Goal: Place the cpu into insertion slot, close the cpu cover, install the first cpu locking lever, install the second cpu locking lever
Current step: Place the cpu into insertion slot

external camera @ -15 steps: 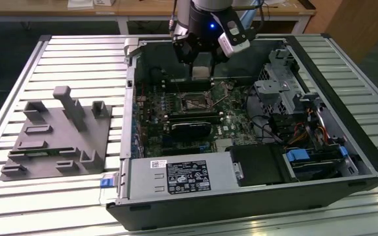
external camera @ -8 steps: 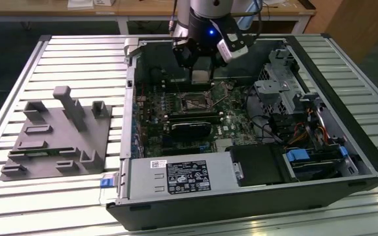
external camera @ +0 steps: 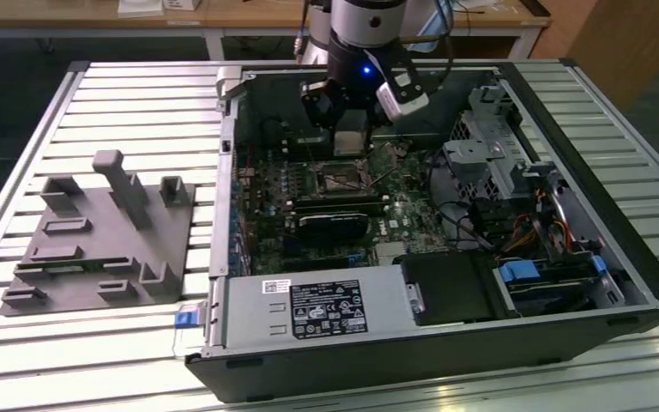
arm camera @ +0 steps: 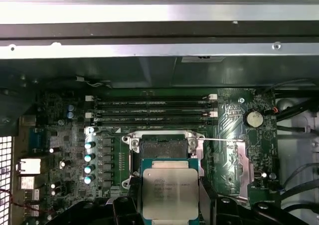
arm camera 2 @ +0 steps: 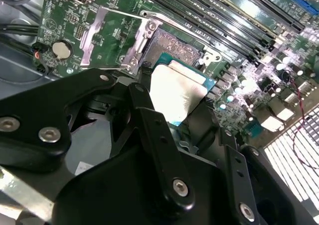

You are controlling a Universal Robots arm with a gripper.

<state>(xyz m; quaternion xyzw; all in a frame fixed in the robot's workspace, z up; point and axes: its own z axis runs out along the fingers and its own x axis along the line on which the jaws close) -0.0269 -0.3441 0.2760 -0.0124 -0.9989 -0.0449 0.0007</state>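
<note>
My black-fingered gripper [arm camera: 170, 211] is clamped on the edges of the small flat silver-grey square cpu [arm camera: 170, 190]; I judge that this grip keeps its underside free for seating. It hangs just short of the square, silver-rimmed, dark-centred insertion slot [arm camera: 163, 148]; the thin silver metal-frame cpu cover [arm camera 2: 92, 36] lies swung aside, leaving the slot bare.

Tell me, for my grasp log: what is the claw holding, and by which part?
The cpu, pinched across two opposite side edges by the claw.

cpu [arm camera: 166, 192] silver, green rim | motherboard [arm camera: 230, 116] green | fixture [external camera: 99, 245] grey
</note>
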